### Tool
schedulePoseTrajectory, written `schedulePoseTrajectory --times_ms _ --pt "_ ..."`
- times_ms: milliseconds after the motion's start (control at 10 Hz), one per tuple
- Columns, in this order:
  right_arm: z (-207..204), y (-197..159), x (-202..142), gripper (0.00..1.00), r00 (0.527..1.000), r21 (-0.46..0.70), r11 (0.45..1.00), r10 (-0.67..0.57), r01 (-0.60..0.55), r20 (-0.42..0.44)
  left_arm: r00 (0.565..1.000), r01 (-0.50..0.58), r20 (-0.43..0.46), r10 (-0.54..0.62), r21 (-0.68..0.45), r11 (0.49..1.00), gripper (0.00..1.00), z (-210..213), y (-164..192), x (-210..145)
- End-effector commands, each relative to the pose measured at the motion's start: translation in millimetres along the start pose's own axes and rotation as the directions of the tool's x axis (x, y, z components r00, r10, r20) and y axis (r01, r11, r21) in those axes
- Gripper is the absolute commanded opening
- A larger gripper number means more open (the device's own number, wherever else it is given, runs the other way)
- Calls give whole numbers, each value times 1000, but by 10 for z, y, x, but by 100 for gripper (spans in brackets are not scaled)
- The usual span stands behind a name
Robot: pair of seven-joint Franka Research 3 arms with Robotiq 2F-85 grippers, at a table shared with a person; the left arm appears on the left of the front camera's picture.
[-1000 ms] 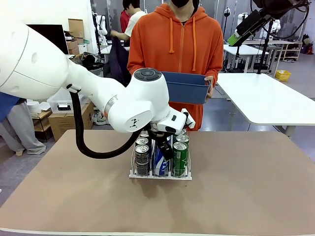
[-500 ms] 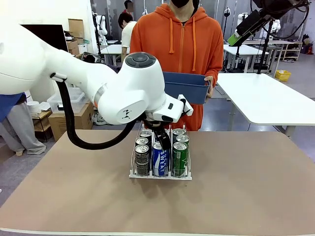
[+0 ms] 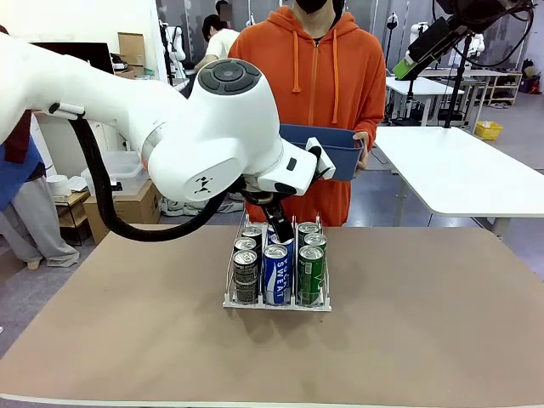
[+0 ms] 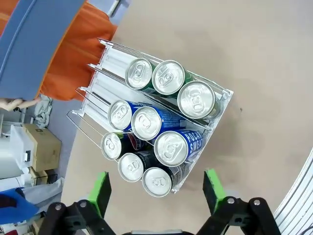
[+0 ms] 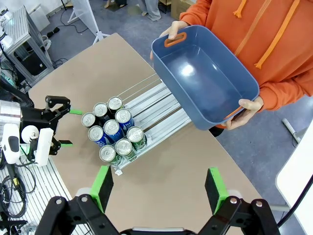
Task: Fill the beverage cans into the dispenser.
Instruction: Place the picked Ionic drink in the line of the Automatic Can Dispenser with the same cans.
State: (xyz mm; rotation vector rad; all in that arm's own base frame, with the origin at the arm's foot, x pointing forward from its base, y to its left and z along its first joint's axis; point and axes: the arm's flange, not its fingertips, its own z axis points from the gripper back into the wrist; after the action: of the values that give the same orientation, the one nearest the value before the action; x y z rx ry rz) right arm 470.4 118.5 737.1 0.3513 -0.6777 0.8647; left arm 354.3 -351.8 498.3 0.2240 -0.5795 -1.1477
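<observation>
Currently nine slim silver-topped cans (image 4: 161, 120) fill one clear wire-divided dispenser (image 4: 100, 76); left tool (image 4: 155, 190), spread empty, has risen higher.

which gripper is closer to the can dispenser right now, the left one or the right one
Left. The left gripper hangs open just above the dispenser and its cans. The right gripper, also open, is high above the table, looking down from well off.

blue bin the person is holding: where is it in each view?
Front: blue bin upper centre, at the person's waist, partly behind the left arm.
Left wrist: blue bin top-left corner.
Right wrist: blue bin upper centre, held at both ends, inside bare.
Shared landmark: the dispenser, three cans per lane.
</observation>
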Motion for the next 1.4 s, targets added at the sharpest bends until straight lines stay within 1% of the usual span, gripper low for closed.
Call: schedulePoseTrajectory --times_ms 0,700,900,1000,1200,1300 --pt "-4 -1 -5 100 1000 1 1000 3 -3 -3 1000 -16 -17 16 -19 1000 100 -126 35 -23" --pt "-4 -1 -5 100 1000 1 1000 3 -3 -3 1000 -9 -18 9 -17 1000 100 -125 23 -34" --pt "-4 -1 -5 100 1000 1 1000 3 -3 -3 999 -6 39 10 -114 993 100 365 164 -146" --pt "-4 -1 -5 100 1000 1 1000 3 -3 -3 996 -2 86 17 -173 985 100 537 334 -210" --pt "-4 -1 -5 100 1000 1 1000 3 -3 -3 991 22 130 14 -272 962 100 945 796 -422" --pt "-4 -1 -5 100 1000 1 1000 3 -3 -3 992 35 129 -2 -254 967 100 1194 992 -510"
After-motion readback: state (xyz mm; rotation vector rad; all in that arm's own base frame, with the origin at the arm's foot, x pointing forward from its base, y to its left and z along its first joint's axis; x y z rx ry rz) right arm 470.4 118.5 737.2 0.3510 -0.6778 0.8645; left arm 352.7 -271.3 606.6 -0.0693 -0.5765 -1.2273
